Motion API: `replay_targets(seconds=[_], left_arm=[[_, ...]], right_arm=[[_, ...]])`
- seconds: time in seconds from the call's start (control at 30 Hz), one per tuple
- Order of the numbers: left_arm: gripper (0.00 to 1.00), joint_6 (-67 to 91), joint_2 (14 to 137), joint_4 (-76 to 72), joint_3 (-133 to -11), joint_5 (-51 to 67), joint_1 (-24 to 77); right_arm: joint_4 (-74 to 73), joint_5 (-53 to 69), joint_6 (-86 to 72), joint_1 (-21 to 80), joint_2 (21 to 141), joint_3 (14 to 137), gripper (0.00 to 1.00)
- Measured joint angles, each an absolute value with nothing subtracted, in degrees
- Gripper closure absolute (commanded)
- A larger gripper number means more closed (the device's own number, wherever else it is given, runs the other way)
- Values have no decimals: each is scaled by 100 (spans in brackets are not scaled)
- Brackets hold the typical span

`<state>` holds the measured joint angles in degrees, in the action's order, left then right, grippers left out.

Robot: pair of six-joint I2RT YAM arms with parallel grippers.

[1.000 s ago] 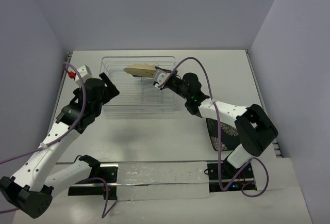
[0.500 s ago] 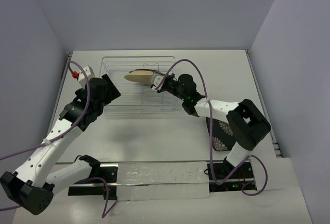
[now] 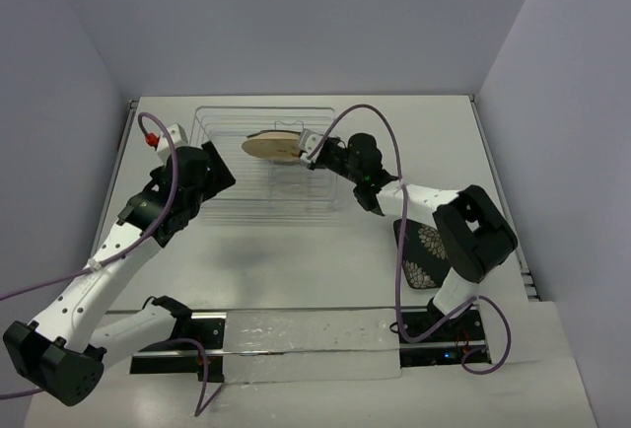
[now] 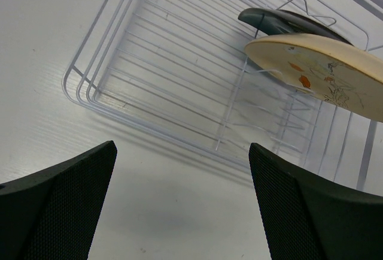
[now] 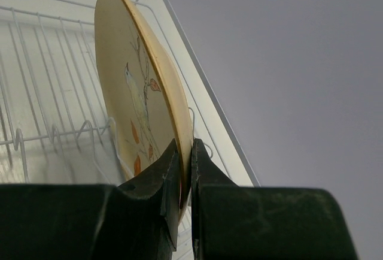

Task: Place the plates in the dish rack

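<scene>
Already in dish rack (image 4: 154, 62): teal plate (image 4: 286, 20)

The white surface (image 3: 296, 270) carries the wire dish rack (image 3: 246, 191), which stands on its far half, left of centre, its base wires flat against the top. The black square plate (image 3: 422, 260) with white flowers lies flat near the right edge, well apart from the rack. A translucent strip (image 3: 306, 344) lies along the near edge, between the arm bases.
</scene>
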<state>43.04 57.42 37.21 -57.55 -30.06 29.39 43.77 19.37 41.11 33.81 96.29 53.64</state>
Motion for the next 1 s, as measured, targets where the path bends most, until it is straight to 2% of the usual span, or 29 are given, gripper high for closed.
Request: replay_targets(seconds=[0.37,0.5,0.67,0.8,0.83,0.87,1.0], left_arm=[[1,4238,6158,3551,-5756,-2776,2934],[1,4203,6195,3527,-5756,-2712,2932],[1,4145,6207,3460,-5769,-2665,2930],[1,4130,6246,3435,-5806,-2648,2930],[1,4130,6248,3427,-5811,-2644,2930],[1,4130,6248,3422,-5811,-2640,2930],[1,4130,6238,3400,-5811,-2633,2930]], right_arm=[[4322,1743,3926,3347,10168,5584,77],[4348,1658,3844,3343,10200,5561,68],[4359,1639,3702,3337,10200,5561,44],[4331,1643,3573,3329,10199,5564,30],[4305,1646,3546,3326,10193,5564,22],[4257,1664,3514,3323,10178,5564,3],[4018,1742,3378,3323,9973,5533,0]])
